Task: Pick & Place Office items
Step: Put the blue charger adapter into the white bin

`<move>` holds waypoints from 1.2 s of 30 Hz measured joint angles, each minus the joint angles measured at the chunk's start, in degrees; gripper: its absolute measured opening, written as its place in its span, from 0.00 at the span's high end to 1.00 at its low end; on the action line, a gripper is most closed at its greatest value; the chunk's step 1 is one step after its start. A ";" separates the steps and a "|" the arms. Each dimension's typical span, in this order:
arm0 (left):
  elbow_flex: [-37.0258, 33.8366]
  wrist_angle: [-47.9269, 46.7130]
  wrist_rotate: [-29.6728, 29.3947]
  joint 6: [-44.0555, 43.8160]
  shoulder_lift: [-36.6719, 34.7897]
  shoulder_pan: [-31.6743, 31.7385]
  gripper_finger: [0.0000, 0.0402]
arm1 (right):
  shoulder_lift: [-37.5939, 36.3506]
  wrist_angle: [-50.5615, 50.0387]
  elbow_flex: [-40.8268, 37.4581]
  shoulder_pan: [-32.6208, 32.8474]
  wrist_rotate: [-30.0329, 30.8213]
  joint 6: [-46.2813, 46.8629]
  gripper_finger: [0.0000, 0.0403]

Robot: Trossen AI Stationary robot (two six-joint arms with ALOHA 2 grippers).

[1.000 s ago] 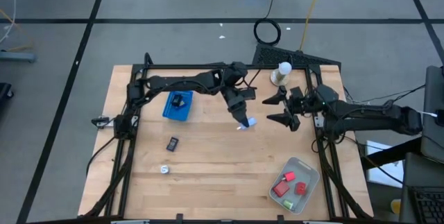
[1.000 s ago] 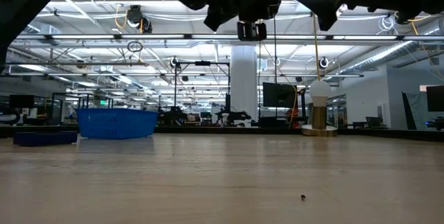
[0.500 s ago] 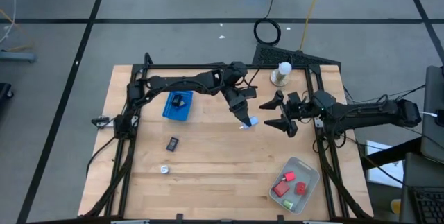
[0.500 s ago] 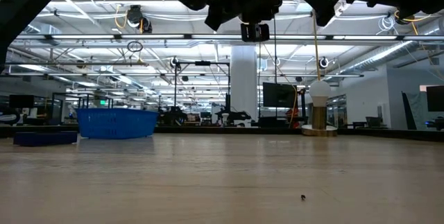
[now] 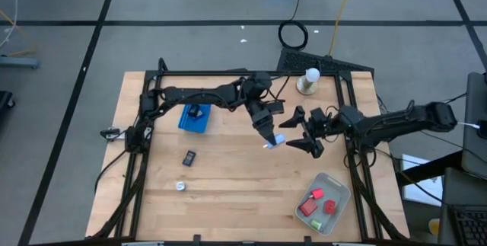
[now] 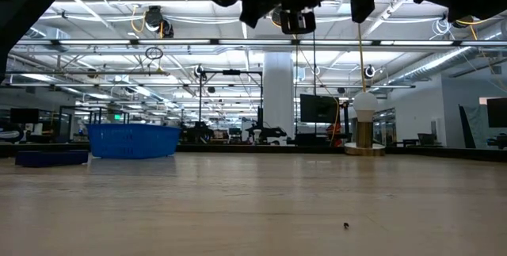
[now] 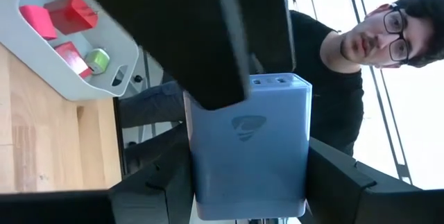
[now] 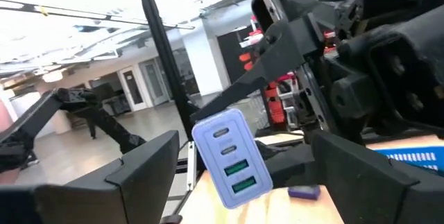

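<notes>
The left hand holds a blue charger above the counter, presenting it sideways; the right hand, fingers wide, faces it, probably for a handover toward the tray.

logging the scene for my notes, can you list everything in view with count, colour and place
charger block: one, pale blue, held above mid-table
tray: one, translucent, near right corner
blocks: three, red, in tray
green piece: one, in tray
basket: one, blue, left of centre, dark item inside
dark item: one, on bare wood
silvery piece: one, near edge
stand: one, white knob, far edge
person: one, beyond table
left pincer: gripping charger
right pincer: open, facing charger
</notes>
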 joint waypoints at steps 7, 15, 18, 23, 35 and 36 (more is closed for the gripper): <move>0.00 -0.02 0.00 -0.22 0.00 -0.21 0.48 | 2.81 4.29 0.16 3.29 2.78 0.09 0.21; -0.02 -0.04 0.00 -1.07 0.00 -0.26 0.48 | 8.27 3.61 4.94 6.65 2.65 -2.98 0.21; -0.02 0.02 0.08 -1.49 0.00 -0.26 0.48 | 9.79 3.30 5.49 7.09 2.73 -3.48 0.21; -0.02 0.08 0.17 -1.64 0.00 -0.63 0.48 | 10.51 3.16 5.49 7.70 2.23 -4.81 0.21; -0.02 0.48 0.35 -2.08 -0.04 -2.12 0.48 | 10.49 3.53 5.49 9.05 2.77 -7.54 0.38; -0.04 0.54 0.35 -2.14 -0.04 -2.20 0.48 | 10.49 3.53 5.49 9.05 2.83 -7.54 0.41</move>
